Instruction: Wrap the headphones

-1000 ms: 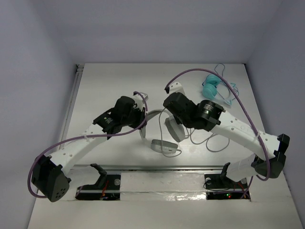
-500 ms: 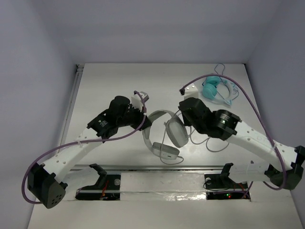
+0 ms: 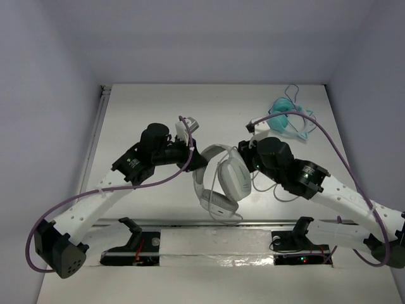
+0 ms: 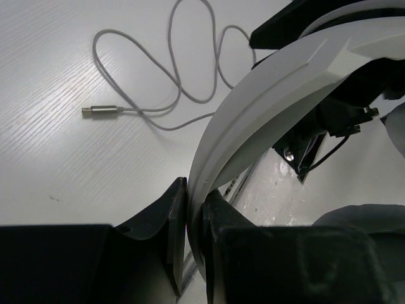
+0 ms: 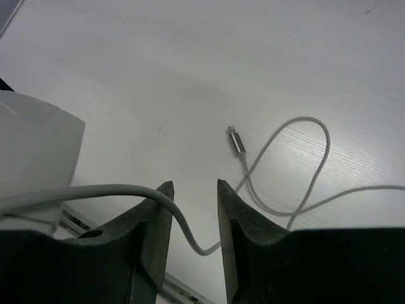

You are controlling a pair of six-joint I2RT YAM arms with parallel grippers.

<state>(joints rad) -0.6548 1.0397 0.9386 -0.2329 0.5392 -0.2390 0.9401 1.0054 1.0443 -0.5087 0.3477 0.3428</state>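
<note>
Top external: white headphones [image 3: 231, 178] in the middle of the bench [image 3: 133, 114], between both hands.
Left hand [image 4: 195, 212] clamped tight on the headband, ear cups toward the near edge. Right hand [image 5: 190, 209] just beside the cups, fingers apart, thin grey cable [image 5: 101, 187] crossing the gap loose, not pinched. Plug [image 5: 236, 140] lies on the bench beyond. Teal headphones [image 3: 283, 118] at the far right.

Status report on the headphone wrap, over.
Left gripper shut on headband of headphones. Right gripper open, cable loose between its fingers. Cable unwrapped, plug on table. Teal headphones far right, apart.
</note>
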